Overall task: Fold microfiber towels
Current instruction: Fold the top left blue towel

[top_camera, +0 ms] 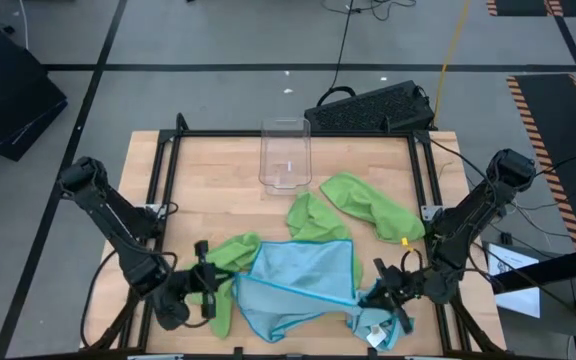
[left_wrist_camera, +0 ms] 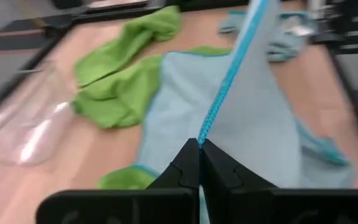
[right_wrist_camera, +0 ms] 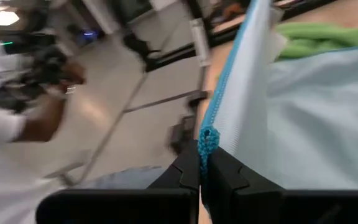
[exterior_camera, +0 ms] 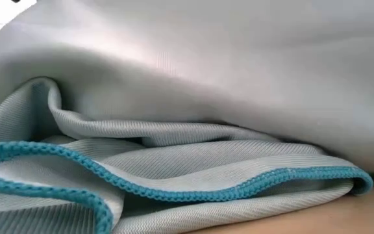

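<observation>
A light blue microfiber towel [top_camera: 303,275] with a teal hem lies spread at the table's near middle; it fills the low view [exterior_camera: 187,97]. My left gripper [top_camera: 211,287] is shut on its left side and my right gripper [top_camera: 385,290] on its right side. Lime green towels lie at its left [top_camera: 226,255], behind it [top_camera: 313,215] and at the far right [top_camera: 368,205]. Another light blue towel [top_camera: 373,325] with a white tag lies crumpled at the near right. My left gripper pinches the blue towel's teal hemmed edge [left_wrist_camera: 205,127] between its two shut fingers, coming level from the table's left. The hem runs drawn straight away from the fingers. My right gripper pinches the teal hem [right_wrist_camera: 207,138] between its two shut fingers, level from the table's right. The cloth hangs from the fingers, and its near part sags onto the table [exterior_camera: 239,195].
A clear plastic bin [top_camera: 285,155] stands at the far middle of the table. A black case [top_camera: 368,108] lies beyond the far edge. A black frame rail [top_camera: 298,134] borders the table. A person's arm [right_wrist_camera: 36,124] shows in the room, off the table.
</observation>
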You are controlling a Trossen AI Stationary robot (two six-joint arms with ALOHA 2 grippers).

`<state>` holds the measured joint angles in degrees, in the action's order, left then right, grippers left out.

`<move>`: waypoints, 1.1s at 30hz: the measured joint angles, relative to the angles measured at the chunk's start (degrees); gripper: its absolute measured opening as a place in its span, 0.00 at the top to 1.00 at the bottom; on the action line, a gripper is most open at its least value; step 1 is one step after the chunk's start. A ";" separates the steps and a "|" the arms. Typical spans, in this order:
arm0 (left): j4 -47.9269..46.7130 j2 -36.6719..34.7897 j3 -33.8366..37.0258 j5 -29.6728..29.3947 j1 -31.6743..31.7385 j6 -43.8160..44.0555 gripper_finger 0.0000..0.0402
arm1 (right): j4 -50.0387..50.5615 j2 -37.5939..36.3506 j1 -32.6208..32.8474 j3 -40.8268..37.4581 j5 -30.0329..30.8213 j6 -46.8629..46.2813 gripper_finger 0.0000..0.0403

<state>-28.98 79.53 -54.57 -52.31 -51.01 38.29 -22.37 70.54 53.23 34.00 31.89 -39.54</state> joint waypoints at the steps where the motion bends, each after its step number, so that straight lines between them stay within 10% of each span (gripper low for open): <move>1: -1.80 -0.01 0.00 -0.72 0.40 1.49 0.98 | 0.84 0.00 -0.72 0.00 0.05 0.02 0.99; 8: -11.83 -0.02 0.49 -1.27 4.27 11.70 0.99 | 5.41 0.00 -4.11 0.00 0.00 0.78 0.99; 21: 7.01 -0.02 1.77 5.96 3.83 -1.79 0.99 | 5.48 0.00 -2.82 -0.02 -0.80 -0.18 0.99; 33: 2.08 -0.04 8.22 3.45 11.45 8.01 0.98 | 17.71 0.00 -8.51 -3.09 8.60 -5.89 0.99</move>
<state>-26.90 79.48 -46.35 -48.87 -39.56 46.30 -4.66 70.54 44.71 30.91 40.49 -45.43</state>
